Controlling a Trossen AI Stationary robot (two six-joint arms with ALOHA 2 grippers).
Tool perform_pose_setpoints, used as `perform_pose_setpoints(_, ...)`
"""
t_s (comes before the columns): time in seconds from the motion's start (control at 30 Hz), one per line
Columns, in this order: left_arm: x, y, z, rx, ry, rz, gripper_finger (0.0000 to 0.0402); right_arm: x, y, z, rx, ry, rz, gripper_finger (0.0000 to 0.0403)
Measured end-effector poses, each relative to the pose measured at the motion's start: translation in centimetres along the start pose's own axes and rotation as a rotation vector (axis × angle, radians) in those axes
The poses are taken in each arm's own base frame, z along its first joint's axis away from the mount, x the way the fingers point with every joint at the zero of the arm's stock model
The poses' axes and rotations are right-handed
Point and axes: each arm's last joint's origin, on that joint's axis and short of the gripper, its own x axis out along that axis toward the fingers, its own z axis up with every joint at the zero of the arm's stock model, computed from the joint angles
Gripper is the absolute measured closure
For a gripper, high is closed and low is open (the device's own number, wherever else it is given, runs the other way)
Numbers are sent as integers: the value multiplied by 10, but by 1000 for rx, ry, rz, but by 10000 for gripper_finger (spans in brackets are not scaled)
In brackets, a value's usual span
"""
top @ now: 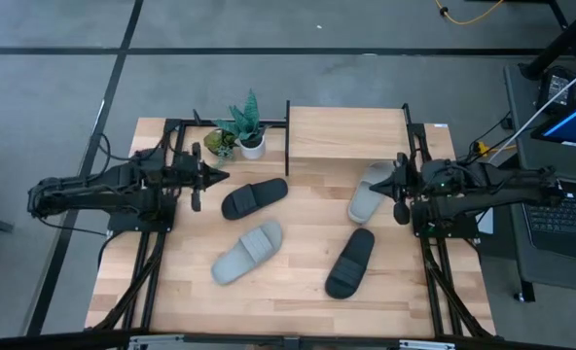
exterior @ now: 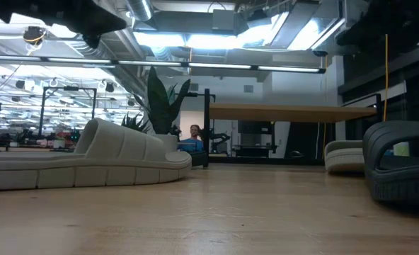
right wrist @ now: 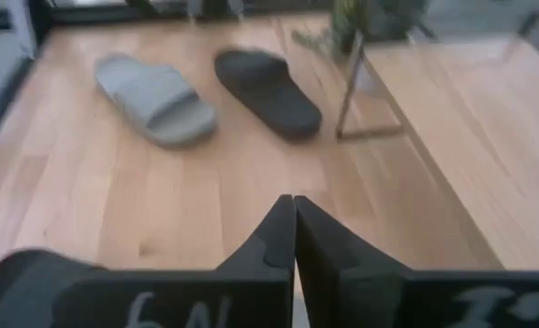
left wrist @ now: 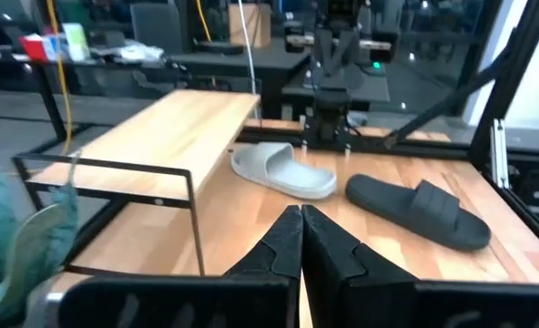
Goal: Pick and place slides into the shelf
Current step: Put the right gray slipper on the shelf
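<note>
A light wooden desk [top: 298, 282] stands on a grey floor crossed by dark seams, and the low view looks past it into a large room with bright ceiling lights, ducts and a seated person far off. At the desk's far edge sits the shelf [top: 346, 131], one pale top board on thin black uprights, with a small potted plant [top: 248, 126] just beside its left end. Four slides lie loose on the desk, none in the shelf: two black and two pale grey. One black slide [top: 254, 197] lies near the plant, one grey slide [top: 247, 252] near the desk's middle, the other black slide [top: 350, 262] to its right, and the other grey slide [top: 368, 193] beside the shelf's right end. The left hand [top: 222, 176] hangs at the left side with its fingers pressed together, holding nothing. The right hand [top: 393, 178] waits at the right, just beside the grey slide there, fingers likewise together and empty.
</note>
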Motion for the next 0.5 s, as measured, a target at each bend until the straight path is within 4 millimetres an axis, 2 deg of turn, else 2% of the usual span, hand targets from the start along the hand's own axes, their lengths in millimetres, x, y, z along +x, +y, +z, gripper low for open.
perform_pose_setpoints(0.23,24,-9,-7,-13,100,-23,402,0,-1,-7,63,110,-27,396)
perform_pose_setpoints(0.33,32,-11,-6,-49,78,36,402,2,2,-9,70,138,7,399)
perform_pose_setpoints(0.5,41,-19,-4,-44,37,1,402,7,13,-8,85,165,83,398)
